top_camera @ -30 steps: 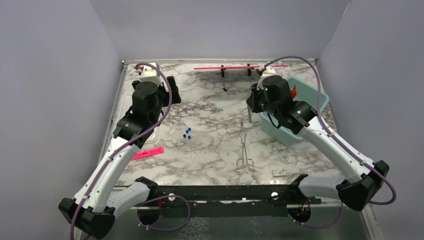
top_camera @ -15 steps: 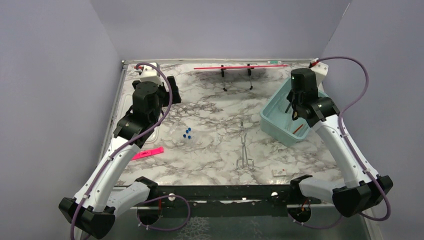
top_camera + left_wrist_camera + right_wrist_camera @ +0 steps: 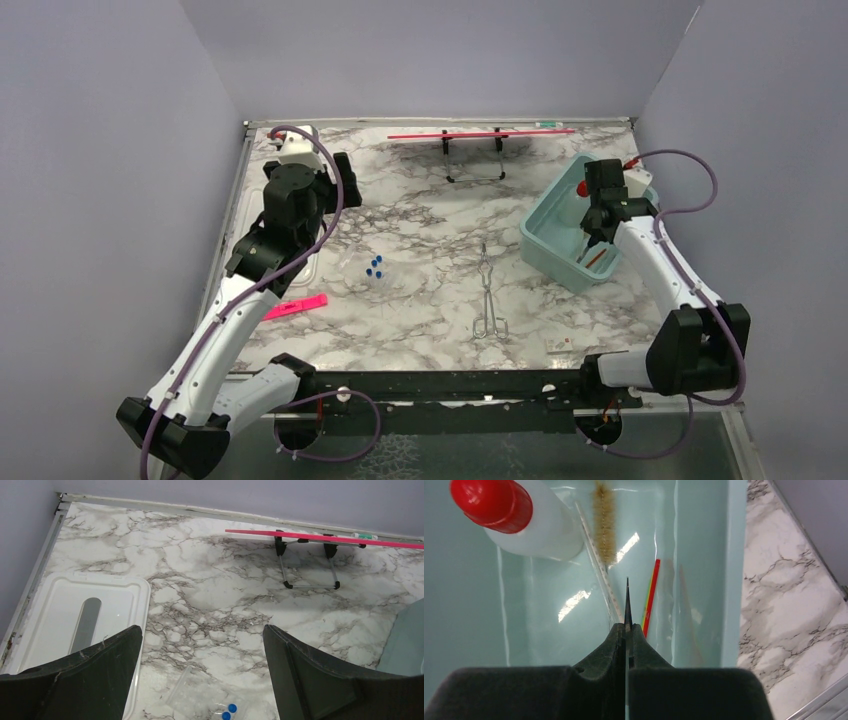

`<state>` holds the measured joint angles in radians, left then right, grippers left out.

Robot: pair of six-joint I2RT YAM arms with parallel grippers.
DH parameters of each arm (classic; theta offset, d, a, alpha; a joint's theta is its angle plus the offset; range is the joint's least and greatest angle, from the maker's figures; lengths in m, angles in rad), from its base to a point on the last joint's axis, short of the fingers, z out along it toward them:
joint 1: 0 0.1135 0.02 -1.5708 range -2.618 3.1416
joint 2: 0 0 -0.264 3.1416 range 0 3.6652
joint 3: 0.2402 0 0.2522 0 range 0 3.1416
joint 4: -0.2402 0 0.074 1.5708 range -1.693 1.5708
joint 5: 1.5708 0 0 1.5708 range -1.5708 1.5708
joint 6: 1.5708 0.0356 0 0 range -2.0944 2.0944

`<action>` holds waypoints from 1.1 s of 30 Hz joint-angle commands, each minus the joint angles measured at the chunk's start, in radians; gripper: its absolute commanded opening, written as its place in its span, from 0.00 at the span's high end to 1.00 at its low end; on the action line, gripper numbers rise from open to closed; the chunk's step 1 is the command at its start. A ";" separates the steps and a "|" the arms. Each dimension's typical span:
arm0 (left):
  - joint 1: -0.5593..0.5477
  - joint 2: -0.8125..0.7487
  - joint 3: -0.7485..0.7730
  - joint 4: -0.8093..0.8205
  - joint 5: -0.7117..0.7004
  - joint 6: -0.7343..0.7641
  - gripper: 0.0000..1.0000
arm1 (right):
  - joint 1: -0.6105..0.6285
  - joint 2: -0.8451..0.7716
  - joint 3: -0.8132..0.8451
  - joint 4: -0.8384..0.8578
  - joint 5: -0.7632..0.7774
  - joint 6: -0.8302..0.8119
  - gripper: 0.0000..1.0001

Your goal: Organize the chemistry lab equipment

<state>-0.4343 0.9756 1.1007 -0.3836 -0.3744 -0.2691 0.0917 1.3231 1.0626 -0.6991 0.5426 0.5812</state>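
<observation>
My right gripper (image 3: pixel 592 232) is over the teal bin (image 3: pixel 545 250), shut on a thin dark rod (image 3: pixel 627 605) that points down into it. The bin holds the squeeze bottle with the red cap (image 3: pixel 524 520), the tan brush (image 3: pixel 605 525), a clear thin rod (image 3: pixel 599 570) and a thin red, yellow and green tool (image 3: pixel 650 597). My left gripper (image 3: pixel 335 185) is open and empty above the table's left side. Blue-capped tubes (image 3: pixel 375 267) lie in a clear bag, also showing in the left wrist view (image 3: pixel 227 711). Metal forceps (image 3: pixel 489 290) lie mid-table.
A white tray (image 3: pixel 75 620) sits at the left edge. A long red rod on a black stand (image 3: pixel 470 134) stands at the back, a small green-tipped item (image 3: pixel 364 536) beside it. A pink strip (image 3: pixel 296 306) lies front left, a small white item (image 3: pixel 558 345) front right.
My right arm has swung from near the black stand to the right and come down over the teal bin with the thin rod. The left arm has not moved.
</observation>
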 commanded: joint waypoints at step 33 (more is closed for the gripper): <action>-0.006 0.008 -0.022 0.002 0.035 -0.034 0.06 | 0.030 -0.168 0.105 0.063 -0.508 -0.162 0.61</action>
<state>-0.4343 0.9699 1.0973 -0.3904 -0.3717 -0.2768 0.0864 1.1980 1.1458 -0.6868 0.2855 0.4885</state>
